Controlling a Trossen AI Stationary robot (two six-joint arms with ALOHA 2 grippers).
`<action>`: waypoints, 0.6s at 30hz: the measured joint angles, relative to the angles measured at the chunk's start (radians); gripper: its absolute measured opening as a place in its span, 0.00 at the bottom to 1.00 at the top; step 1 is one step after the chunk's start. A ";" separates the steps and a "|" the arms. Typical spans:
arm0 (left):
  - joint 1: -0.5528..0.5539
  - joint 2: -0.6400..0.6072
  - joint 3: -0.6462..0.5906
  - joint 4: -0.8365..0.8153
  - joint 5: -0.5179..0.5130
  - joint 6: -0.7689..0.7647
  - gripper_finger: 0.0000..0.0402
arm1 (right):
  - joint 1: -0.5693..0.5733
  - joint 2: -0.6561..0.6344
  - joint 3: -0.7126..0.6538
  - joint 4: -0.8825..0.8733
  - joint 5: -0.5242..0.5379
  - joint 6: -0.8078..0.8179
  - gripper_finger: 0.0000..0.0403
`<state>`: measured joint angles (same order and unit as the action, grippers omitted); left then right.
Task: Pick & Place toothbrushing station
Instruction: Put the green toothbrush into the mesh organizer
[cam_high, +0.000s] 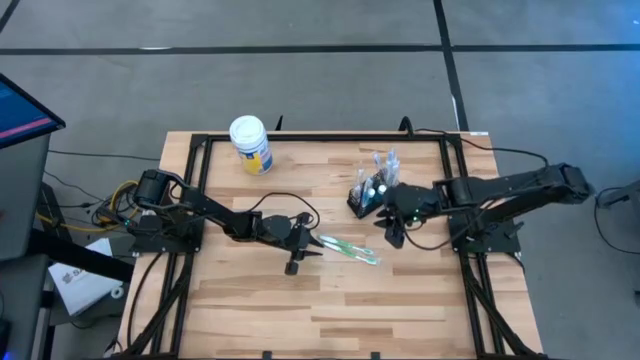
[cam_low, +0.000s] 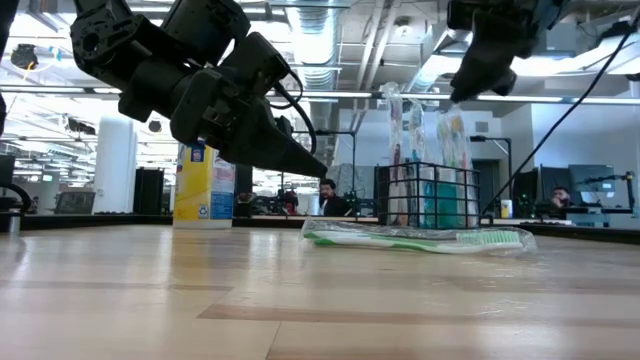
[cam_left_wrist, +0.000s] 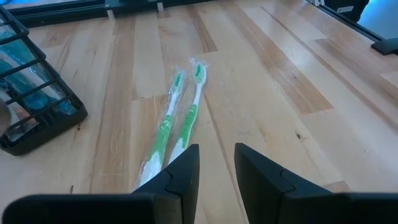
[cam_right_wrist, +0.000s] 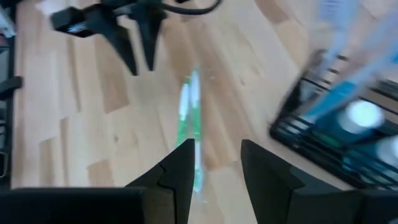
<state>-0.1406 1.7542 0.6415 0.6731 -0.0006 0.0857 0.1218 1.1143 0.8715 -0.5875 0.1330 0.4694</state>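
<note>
Two green-and-white toothbrushes (cam_high: 350, 250) in clear wrap lie flat on the wood table near its middle. The black wire-mesh holder (cam_high: 368, 192) stands behind them a little right of the table's middle, with wrapped brushes (cam_low: 425, 130) upright in it. My left gripper (cam_left_wrist: 216, 167) hovers open, low above the table, just left of the brushes' handle ends, with nothing between its fingers. My right gripper (cam_right_wrist: 214, 163) is open and empty. It hangs high near the holder (cam_low: 425, 195) and looks down on the lying brushes (cam_right_wrist: 189, 118).
A white-lidded yellow-and-blue jar (cam_high: 251, 145) stands at the far left of the table. A black frame (cam_high: 190, 200) runs along the table's edges. Bare wood lies toward the near edge. People sit in the room beyond the table (cam_low: 325, 195).
</note>
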 joint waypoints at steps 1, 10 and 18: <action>0.000 0.000 0.000 0.000 0.000 0.003 0.24 | 0.013 0.006 0.000 0.014 0.001 0.000 0.30; 0.072 0.000 0.066 -0.170 0.013 0.065 0.24 | 0.082 0.105 0.001 0.145 0.036 -0.005 0.30; 0.105 0.000 0.143 -0.318 0.074 0.160 0.24 | 0.094 0.190 0.000 0.186 0.052 -0.005 0.30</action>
<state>-0.0360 1.7546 0.7844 0.3547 0.0737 0.2455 0.2161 1.3040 0.8719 -0.4013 0.1852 0.4641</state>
